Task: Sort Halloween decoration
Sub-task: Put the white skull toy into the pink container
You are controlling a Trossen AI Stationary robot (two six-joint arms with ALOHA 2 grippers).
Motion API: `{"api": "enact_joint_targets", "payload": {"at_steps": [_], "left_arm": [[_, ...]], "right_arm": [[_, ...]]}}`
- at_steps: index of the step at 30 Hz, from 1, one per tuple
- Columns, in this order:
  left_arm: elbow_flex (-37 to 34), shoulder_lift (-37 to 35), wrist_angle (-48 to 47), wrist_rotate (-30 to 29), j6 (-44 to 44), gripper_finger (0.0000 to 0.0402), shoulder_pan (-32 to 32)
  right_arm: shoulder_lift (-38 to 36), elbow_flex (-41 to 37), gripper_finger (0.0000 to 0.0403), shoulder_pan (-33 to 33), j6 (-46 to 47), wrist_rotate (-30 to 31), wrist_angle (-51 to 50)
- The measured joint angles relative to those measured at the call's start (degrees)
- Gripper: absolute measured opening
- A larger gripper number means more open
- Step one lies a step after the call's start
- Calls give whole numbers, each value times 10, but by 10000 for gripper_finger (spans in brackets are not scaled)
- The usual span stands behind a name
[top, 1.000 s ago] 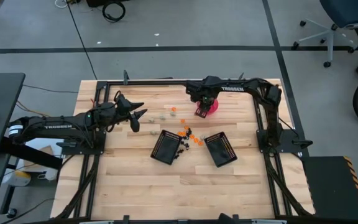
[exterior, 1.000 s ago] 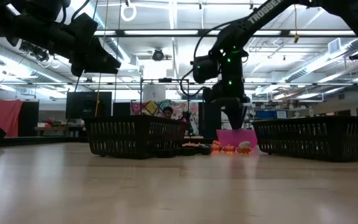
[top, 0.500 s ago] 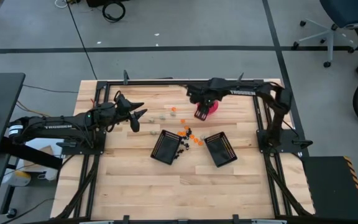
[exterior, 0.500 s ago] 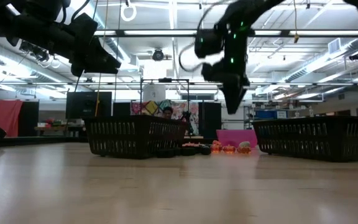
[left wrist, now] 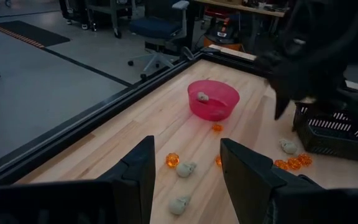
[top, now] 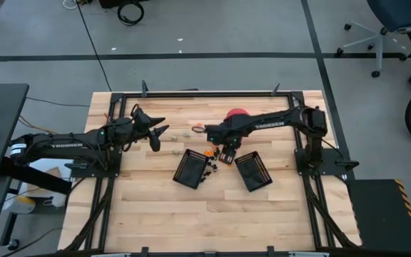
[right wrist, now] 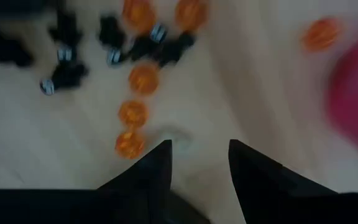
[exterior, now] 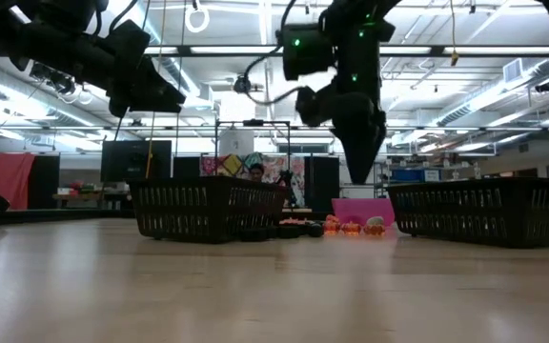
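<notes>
- Risking a bad pick: my right pincer (right wrist: 197, 158) is hanging over packed orange pieces (right wrist: 133, 113) and black pieces (right wrist: 114, 37); closing here may be nudging neighbours or pinching two kinds together.
- Reaching out low from the bench's (top: 155, 207) right side, my right arm is pointing fingers down between the two mesh baskets (top: 191, 168), pincer released and holding nothing.
- Waiting at the left, my left pincer (top: 155, 132) is released too, near pale pieces (left wrist: 185, 168); one is lying in the pink bowl (left wrist: 213, 99).
</notes>
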Motion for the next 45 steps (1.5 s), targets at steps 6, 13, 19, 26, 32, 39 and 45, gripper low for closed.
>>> {"api": "enact_joint_targets", "payload": {"at_steps": [6,13,19,26,32,39,45], "left_arm": [[0,0,0,0,0,155,0],[0,0,0,0,0,155,0],[0,0,0,0,0,155,0],[0,0,-1,0,0,155,0],[0,0,-1,0,1,155,0],[0,0,-1,0,1,155,0],[0,0,-1,0,3,155,0]], "right_arm": [[50,0,162,10,-12,-18,-7],[79,0,162,11,-38,-18,-12],[90,0,162,11,-43,-20,-16],[99,1,159,10,-47,-32,-10],[103,2,132,10,-50,-32,-10],[100,1,100,11,-51,-30,-11],[101,7,107,10,-55,-29,-21]]}}
